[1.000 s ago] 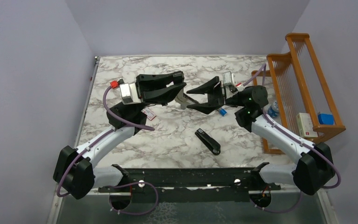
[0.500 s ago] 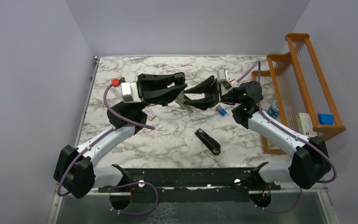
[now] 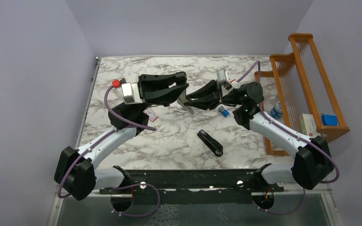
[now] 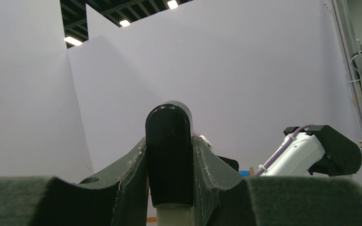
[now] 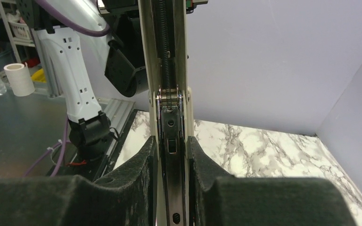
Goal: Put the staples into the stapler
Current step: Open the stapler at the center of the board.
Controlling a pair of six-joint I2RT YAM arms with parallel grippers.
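Stapler pinched in right claw, both ends cut off.

stapler cut off top and bottom, base hidden by right hand

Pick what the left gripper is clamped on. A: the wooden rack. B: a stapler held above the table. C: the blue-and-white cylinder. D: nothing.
B: in the left wrist view the left gripper pinches the stapler by its black rounded end, squeezed from both sides.
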